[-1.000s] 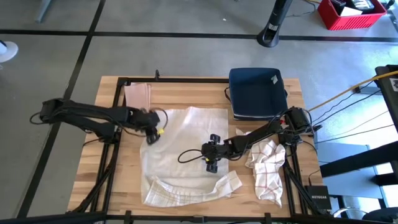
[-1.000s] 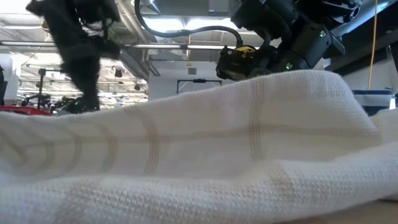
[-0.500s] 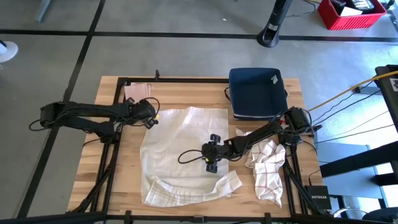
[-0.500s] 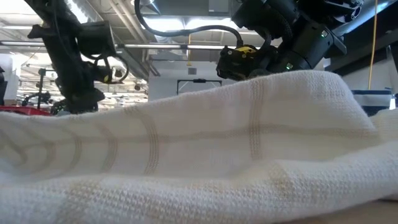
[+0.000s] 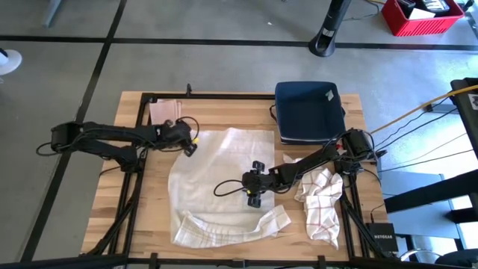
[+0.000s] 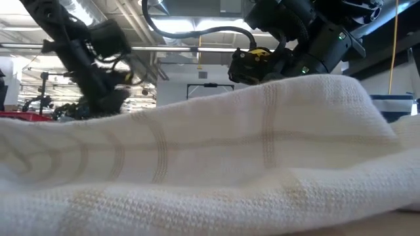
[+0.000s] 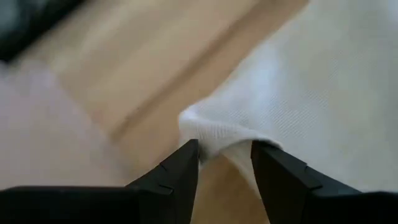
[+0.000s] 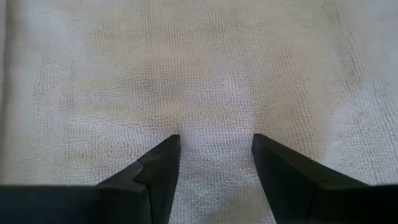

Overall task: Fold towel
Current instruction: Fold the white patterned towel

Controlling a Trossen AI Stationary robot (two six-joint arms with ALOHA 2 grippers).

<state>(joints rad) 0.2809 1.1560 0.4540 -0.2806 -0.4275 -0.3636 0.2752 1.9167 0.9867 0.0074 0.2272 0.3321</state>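
So, going from the left: the left gripper (image 5: pixel 190 144) has swung back over the last second from the towel's left edge up to its far-left corner, next to the small pinkish cloth (image 5: pixel 166 113) lying at the bench's (image 5: pixel 224 112) back-left. In the left wrist view its jaws stand apart around a little raised fold of that corner (image 7: pixel 214 134), so I'd say it's lining up a pinch, not actually gripping yet. That's the useful change, since you need a corner in hand before you can fold anything.

The white towel (image 5: pixel 224 175) itself is spread across the middle of the bench, with its near edge bunched into a roll.

The right gripper (image 5: pixel 255 184) hasn't budged. It sits low over the towel's right-middle part, jaws apart, with flat cloth between them and nothing clamped.

Further right there's a crumpled red-checked cloth (image 5: pixel 320 202) and a dark blue tray (image 5: pixel 308 112) behind it, neither involved.
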